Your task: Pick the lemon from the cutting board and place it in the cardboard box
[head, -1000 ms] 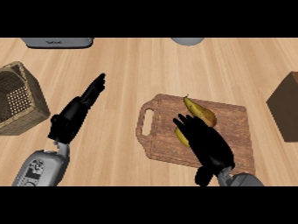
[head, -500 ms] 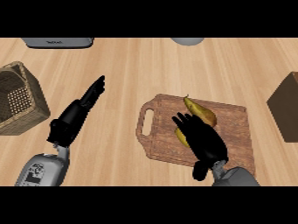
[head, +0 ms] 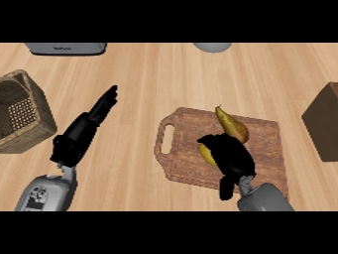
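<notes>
Kitchen, wooden counter (head: 164,74), cutting board (head: 193,158), wicker basket (head: 14,116)

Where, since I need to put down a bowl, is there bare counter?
Widest: the counter between the grey appliance at the top and the cutting board. Also the strip between the open left hand and the board, and the gap from board to cardboard box. Crowded: the board, with the right hand over the lemon and another fruit.

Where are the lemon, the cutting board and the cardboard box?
lemon (head: 206,156): head view, its visible yellow left side.
cutting board (head: 266,149): head view, bare wood near its right edge.
cardboard box (head: 331,130): head view, its outer side wall.
</notes>
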You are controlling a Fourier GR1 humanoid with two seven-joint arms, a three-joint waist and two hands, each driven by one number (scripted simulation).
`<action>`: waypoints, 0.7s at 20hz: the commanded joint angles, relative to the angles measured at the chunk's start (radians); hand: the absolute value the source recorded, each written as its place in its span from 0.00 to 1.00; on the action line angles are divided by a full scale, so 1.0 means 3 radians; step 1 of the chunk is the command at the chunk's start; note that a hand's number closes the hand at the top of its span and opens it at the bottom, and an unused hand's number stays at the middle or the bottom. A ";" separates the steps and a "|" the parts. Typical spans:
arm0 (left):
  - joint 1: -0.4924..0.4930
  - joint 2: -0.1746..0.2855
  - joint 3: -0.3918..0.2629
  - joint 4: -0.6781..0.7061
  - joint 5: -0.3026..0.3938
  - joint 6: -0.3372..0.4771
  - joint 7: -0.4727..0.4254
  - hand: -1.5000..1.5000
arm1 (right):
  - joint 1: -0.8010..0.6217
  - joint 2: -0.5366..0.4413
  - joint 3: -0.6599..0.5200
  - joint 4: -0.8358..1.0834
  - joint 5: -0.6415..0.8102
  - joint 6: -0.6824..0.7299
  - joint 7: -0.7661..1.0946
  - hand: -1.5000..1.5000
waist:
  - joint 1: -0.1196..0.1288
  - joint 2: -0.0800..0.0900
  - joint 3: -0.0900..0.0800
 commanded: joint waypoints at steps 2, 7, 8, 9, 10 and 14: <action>-0.0168 -0.0260 -0.0135 0.0088 -0.0189 0.0199 0.0132 0.50 | -0.0056 0.0048 0.0047 0.0280 0.0167 -0.0088 -0.0107 1.00 | -0.0007 0.0025 0.0016; 0.0106 -0.0024 0.0039 -0.0105 -0.0043 0.0001 0.0061 0.50 | 0.0646 -0.0752 -0.0116 -0.0429 -0.0006 -0.0290 -0.0758 1.00 | -0.0078 0.0002 0.0016; 0.0075 0.0055 0.0145 -0.0031 0.0036 -0.0069 0.0008 0.50 | 0.0819 -0.0906 -0.0187 -0.0536 -0.0086 -0.0315 -0.0886 1.00 | -0.0103 0.0003 0.0015; 0.0037 -0.0099 0.0021 0.0052 -0.0104 0.0084 0.0002 0.50 | 0.0912 -0.1154 -0.0358 -0.0532 -0.0209 -0.0423 -0.1161 1.00 | -0.0160 0.0005 0.0017; 0.0223 -0.0069 0.0030 -0.0035 -0.0093 0.0079 -0.0105 0.50 | 0.1098 -0.1333 -0.0475 -0.0572 -0.0291 -0.0588 -0.1374 1.00 | -0.0155 -0.0004 0.0018; 0.0171 0.0013 0.0124 -0.0146 0.0001 0.0005 0.0022 0.50 | 0.1637 -0.1843 -0.1025 -0.0698 -0.0668 -0.1080 -0.2094 1.00 | -0.0153 -0.0004 0.0020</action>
